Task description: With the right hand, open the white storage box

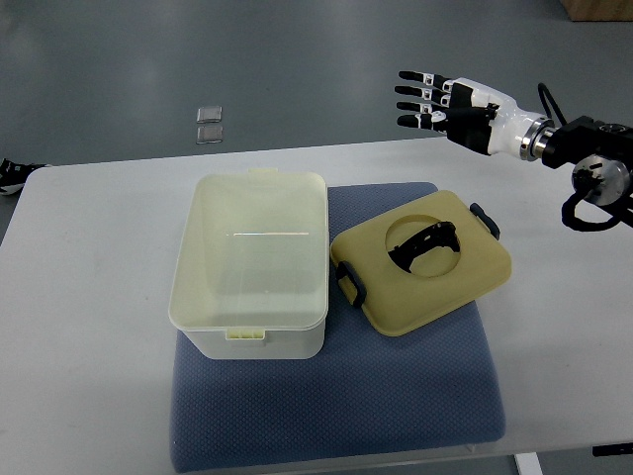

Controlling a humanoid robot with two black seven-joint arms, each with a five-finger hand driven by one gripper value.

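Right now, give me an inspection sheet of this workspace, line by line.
Surface: white table with a blue mat under the job's things.
Job's things: white storage box stands open on the mat; its lid lies beside it to the picture's right, black handle up, a black latch at each end.
Clutter: nothing seen on the table.
Hands: right hand raised beyond the table's far edge, fingers spread, holding nothing; left hand not in view.
Cables: black cable looping at the right wrist.
Surroundings: grey floor with two small clear pieces; a dark object at the left edge.
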